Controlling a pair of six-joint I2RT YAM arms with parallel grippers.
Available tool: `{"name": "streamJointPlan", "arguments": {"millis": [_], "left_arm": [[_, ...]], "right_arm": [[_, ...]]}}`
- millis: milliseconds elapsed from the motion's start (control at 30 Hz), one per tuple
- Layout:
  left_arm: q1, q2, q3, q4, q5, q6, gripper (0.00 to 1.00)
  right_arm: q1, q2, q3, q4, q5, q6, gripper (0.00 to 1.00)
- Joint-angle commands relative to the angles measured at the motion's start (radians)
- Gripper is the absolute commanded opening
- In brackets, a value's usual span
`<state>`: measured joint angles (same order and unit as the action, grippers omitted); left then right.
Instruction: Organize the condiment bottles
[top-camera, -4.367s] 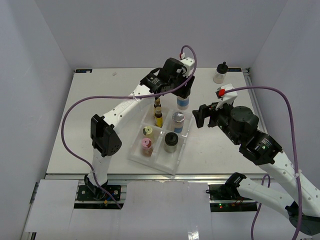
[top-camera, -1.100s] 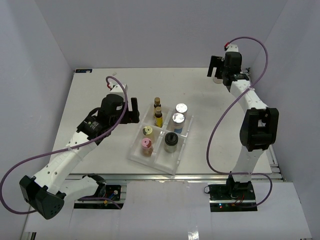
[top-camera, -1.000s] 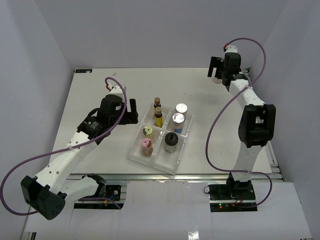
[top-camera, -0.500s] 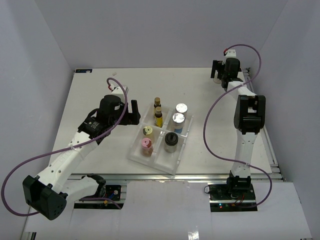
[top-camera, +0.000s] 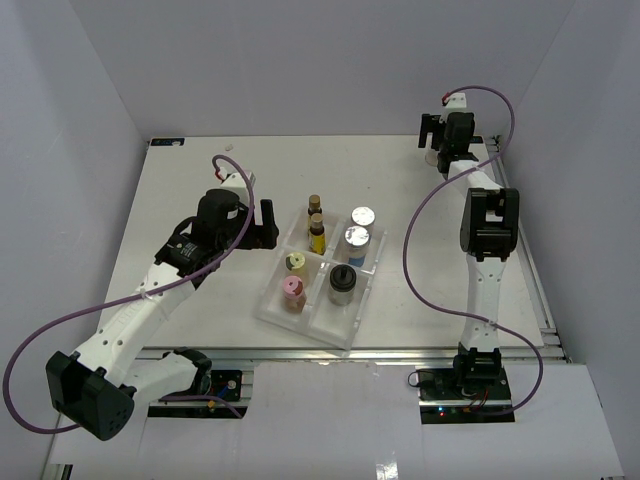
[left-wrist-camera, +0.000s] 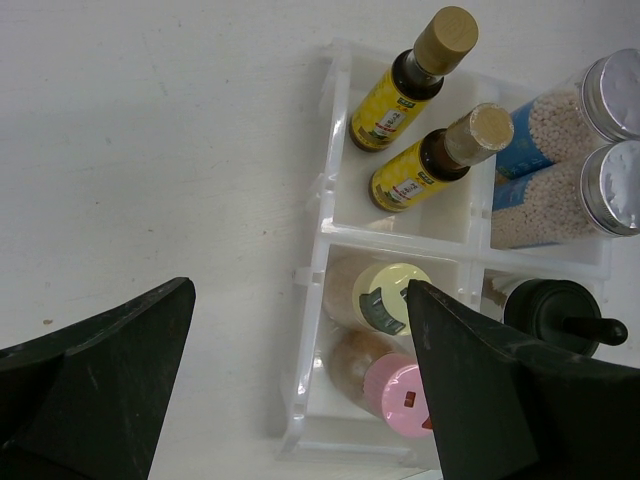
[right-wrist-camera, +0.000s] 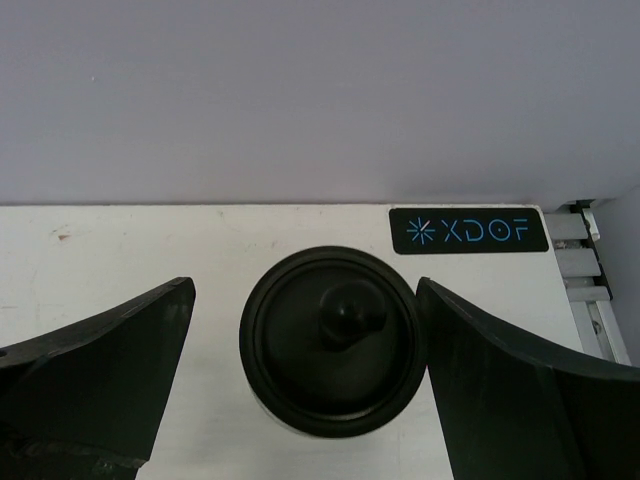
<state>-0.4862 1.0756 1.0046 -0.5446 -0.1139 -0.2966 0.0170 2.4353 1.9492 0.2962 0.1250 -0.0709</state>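
**Seven bottles in the tray, one jar loose at the far right corner**

Nearest you, mid-counter: the clear divided tray (top-camera: 310, 328), set at a slant on the white counter (top-camera: 200, 180).

- Near-left compartment: pink-capped bottle (top-camera: 292, 289), with the yellow-capped bottle (top-camera: 296, 262) just behind it. Both are upright.
- Near-right compartment: black-capped jar (top-camera: 342, 281), alone.
- Far-left compartment: two amber bottles (top-camera: 317, 232), yellow labels, tan caps, one behind the other. In the left wrist view they (left-wrist-camera: 420, 170) share one cell.
- Far-right compartment: two silver-lidded jars (top-camera: 356, 240), blue labels, pale beads inside. They stand side by side and look to be touching (left-wrist-camera: 570, 195).

Your left end effector (top-camera: 270, 226) sits just left of the tray, level with its far half and pointing at it. The jaws are spread wide with nothing between them. From its own camera, the end effector (left-wrist-camera: 300, 300) frames the tray's left wall and the two amber bottles. It touches none of them.

Farther off, at the far right corner of the counter, your right arm is stretched out full. The right end effector (top-camera: 437, 140) is spread apart around the second black-capped jar (right-wrist-camera: 333, 340). Its fingers (right-wrist-camera: 100, 380) stand on either side of the jar, with a gap showing only on the left, so there is no grip. That jar stands upright on the bare counter, well apart from the tray. Just behind it and to the right is the XDOF label (right-wrist-camera: 468, 231), and beyond that the grey back wall (right-wrist-camera: 300, 90).
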Motion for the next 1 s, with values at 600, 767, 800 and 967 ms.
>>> {"name": "streamJointPlan", "arguments": {"millis": [600,767,800,967], "left_arm": [[0.015,-0.034,-0.013,0.028,0.007,0.01,0.98],[0.015,-0.044,-0.013,0.029,0.011,0.004,0.98],[0.015,-0.048,-0.01,0.028,0.013,0.001,0.98],[0.015,-0.077,0.004,0.023,0.031,-0.018,0.98]], "right_arm": [[-0.034,0.025,0.054,0.014,0.033,0.001,0.63],[-0.036,0.018,0.053,0.002,0.039,-0.001,0.4],[-0.037,0.012,0.05,-0.01,0.035,-0.001,0.35],[-0.035,-0.099,-0.089,-0.026,0.006,0.012,0.08]]}}
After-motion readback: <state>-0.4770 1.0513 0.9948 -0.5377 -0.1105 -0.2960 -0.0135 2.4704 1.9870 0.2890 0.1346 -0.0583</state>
